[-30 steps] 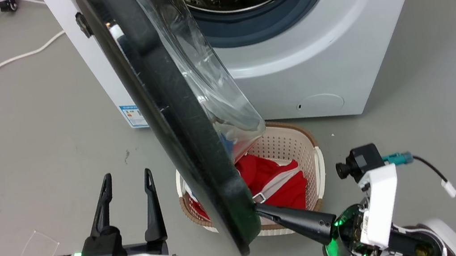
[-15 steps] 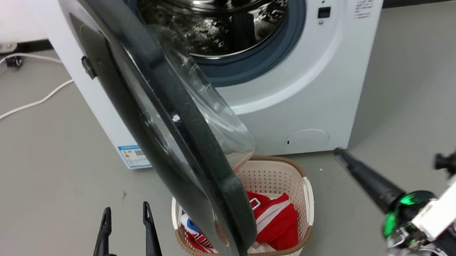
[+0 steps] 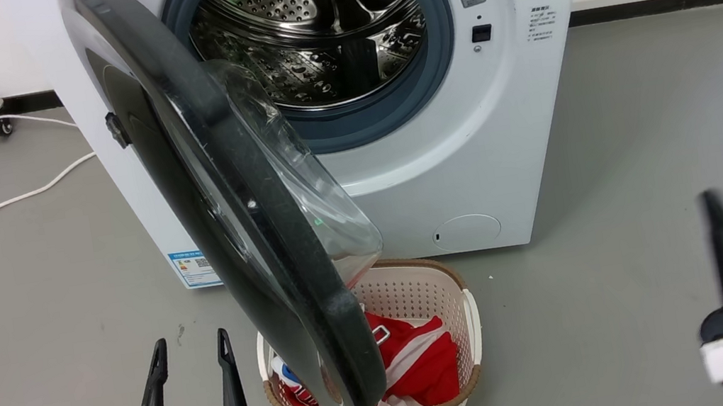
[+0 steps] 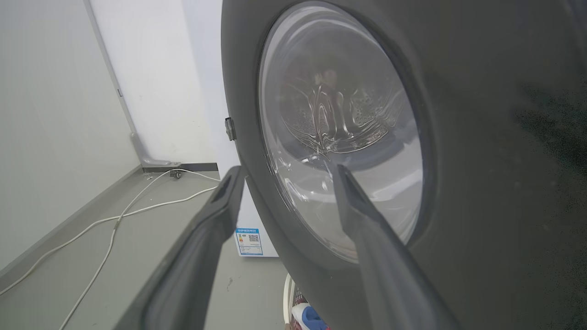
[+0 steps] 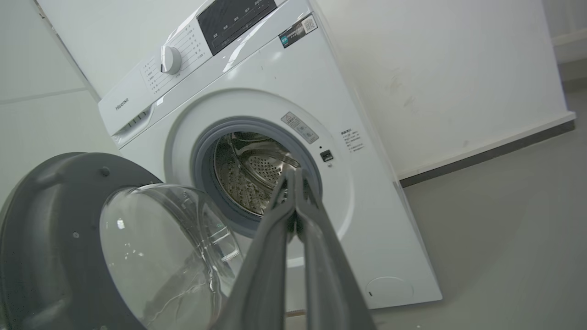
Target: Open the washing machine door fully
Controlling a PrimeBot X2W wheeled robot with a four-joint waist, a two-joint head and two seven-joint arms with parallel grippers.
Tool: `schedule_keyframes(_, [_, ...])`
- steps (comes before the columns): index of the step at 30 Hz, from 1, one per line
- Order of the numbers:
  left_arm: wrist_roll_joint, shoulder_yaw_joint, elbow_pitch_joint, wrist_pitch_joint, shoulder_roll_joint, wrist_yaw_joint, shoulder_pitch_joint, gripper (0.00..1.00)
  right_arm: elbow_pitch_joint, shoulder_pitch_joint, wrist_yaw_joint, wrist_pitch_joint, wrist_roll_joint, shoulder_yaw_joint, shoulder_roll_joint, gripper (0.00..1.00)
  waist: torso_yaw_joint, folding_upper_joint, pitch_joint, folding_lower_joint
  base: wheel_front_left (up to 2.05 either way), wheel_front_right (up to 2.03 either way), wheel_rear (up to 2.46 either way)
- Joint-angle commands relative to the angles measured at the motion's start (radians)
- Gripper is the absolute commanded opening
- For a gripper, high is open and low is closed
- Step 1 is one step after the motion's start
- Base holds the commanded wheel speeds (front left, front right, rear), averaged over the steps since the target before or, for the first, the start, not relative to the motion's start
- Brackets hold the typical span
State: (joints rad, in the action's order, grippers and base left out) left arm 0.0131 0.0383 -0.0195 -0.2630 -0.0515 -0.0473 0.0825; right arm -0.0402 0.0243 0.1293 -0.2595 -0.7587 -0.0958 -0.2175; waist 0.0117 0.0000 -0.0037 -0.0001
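Basket (image 3: 468, 310) sits below washing machine door (image 3: 246, 249), left gripper (image 3: 190, 339) spread beside it, right gripper (image 5: 293, 173) pinched closed.

The washing machine door (image 3: 267, 245) is black around clear glass; the machine (image 3: 523, 136) is white. The cream basket (image 3: 417, 288), dotted with holes and brown-rimmed, holds red cloth (image 3: 422, 366).

Washing machine door (image 4: 481, 137): dark rim seen across the centre and right, ringed round a clear glass bowl (image 4: 339, 114).
Left gripper (image 4: 288, 168): fingers (image 4: 202, 243) spread wide, raised from the bottom edge.
Cables (image 4: 114, 220): white, laid over the grey floor (image 4: 151, 256), lower left.
Sticker (image 4: 250, 240): fixed low on the white machine (image 4: 206, 68), lower centre.
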Motion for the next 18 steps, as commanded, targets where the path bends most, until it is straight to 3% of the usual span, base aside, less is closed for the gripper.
schedule_keyframes(1, [-0.002,0.0,0.004,-0.003,0.001,-0.003,0.011,1.0,-0.02,-0.001,0.003,-0.005,0.093,0.056,0.048,0.0,-0.003,0.0,0.001,0.0001,0.0,0.0,0.0])
schedule_keyframes(7, [-0.004,0.003,0.005,-0.003,0.001,-0.002,0.005,1.0,-0.07,0.05,0.001,-0.005,0.415,0.134,0.104,0.0,-0.003,0.0,0.004,0.0001,0.0,0.0,0.0])
schedule_keyframes(16, [-0.002,0.005,-0.002,-0.003,0.001,0.002,-0.001,1.0,-0.051,0.139,0.001,-0.005,0.623,0.135,0.158,0.0,0.006,0.0,0.002,0.0001,0.0,0.0,0.0])
schedule_keyframes(17, [-0.002,0.005,-0.002,-0.003,0.001,0.002,-0.002,1.0,-0.045,0.149,0.001,-0.005,0.621,0.14,0.16,0.1,0.007,0.0,0.001,0.0001,0.0,0.0,0.0])
schedule_keyframes(18, [-0.002,0.006,-0.002,-0.003,0.001,0.002,-0.002,1.0,-0.039,0.156,0.001,-0.006,0.621,0.144,0.163,0.33,0.009,0.0,0.001,0.0001,0.0,0.0,0.0])
